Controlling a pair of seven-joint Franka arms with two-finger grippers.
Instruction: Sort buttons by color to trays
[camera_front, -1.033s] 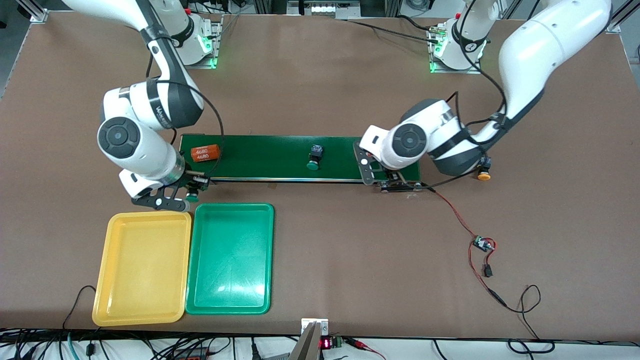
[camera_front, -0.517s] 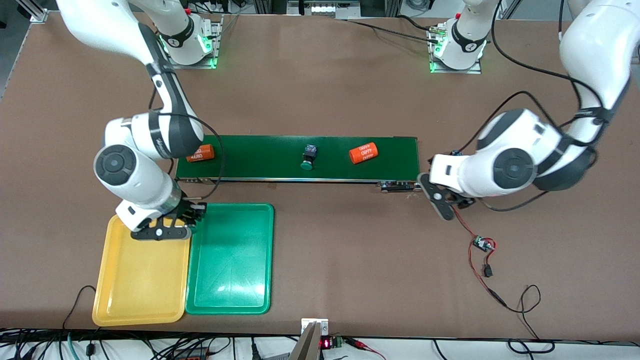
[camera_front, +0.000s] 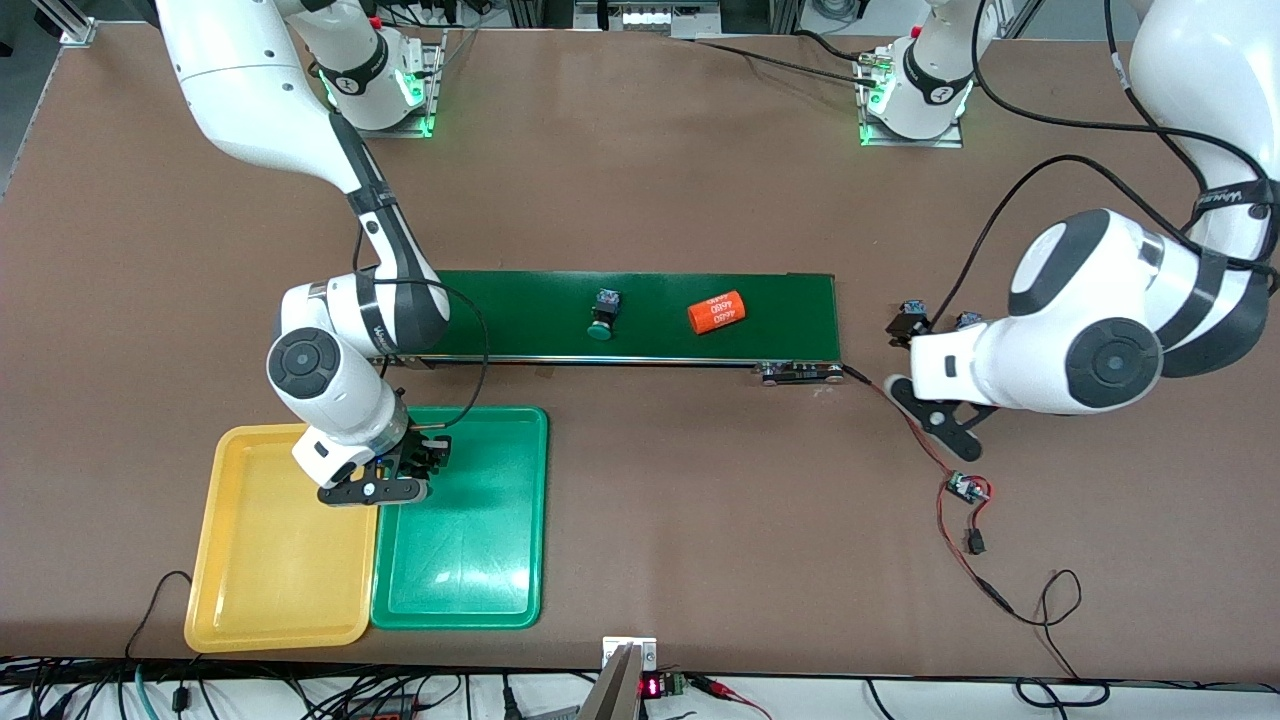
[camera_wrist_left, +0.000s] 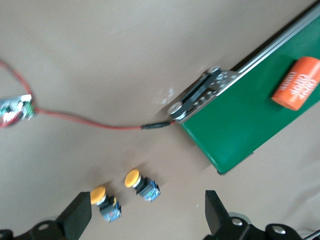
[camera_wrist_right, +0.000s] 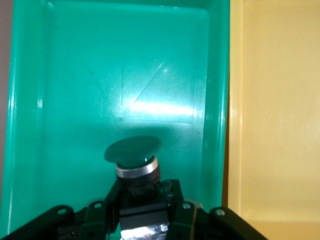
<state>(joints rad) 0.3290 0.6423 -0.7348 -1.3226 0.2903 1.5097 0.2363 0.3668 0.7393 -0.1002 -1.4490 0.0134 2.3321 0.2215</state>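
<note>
My right gripper (camera_front: 405, 470) is shut on a green button (camera_wrist_right: 133, 150) and holds it over the green tray (camera_front: 480, 560), close to the edge it shares with the yellow tray (camera_front: 250, 560). Both trays are bare. A second green button (camera_front: 603, 315) lies on the dark-green conveyor belt (camera_front: 500, 320). Two yellow-orange buttons (camera_wrist_left: 100, 197) (camera_wrist_left: 137, 181) lie on the table past the belt's end, toward the left arm's end. My left gripper (camera_front: 935, 415) is open and empty above the table beside them; its fingers (camera_wrist_left: 75, 220) stand wide apart.
An orange cylinder printed "4680" (camera_front: 717, 312) lies on the belt beside the green button. A red wire runs from the belt's roller end (camera_front: 800, 372) to a small circuit board (camera_front: 965, 488) near the left gripper. Cables lie along the table's near edge.
My right gripper has carried the green button from the yellow tray's corner to over the green tray. My left arm has swung away from the belt's end. The things on the belt have drifted toward the right arm's end.
</note>
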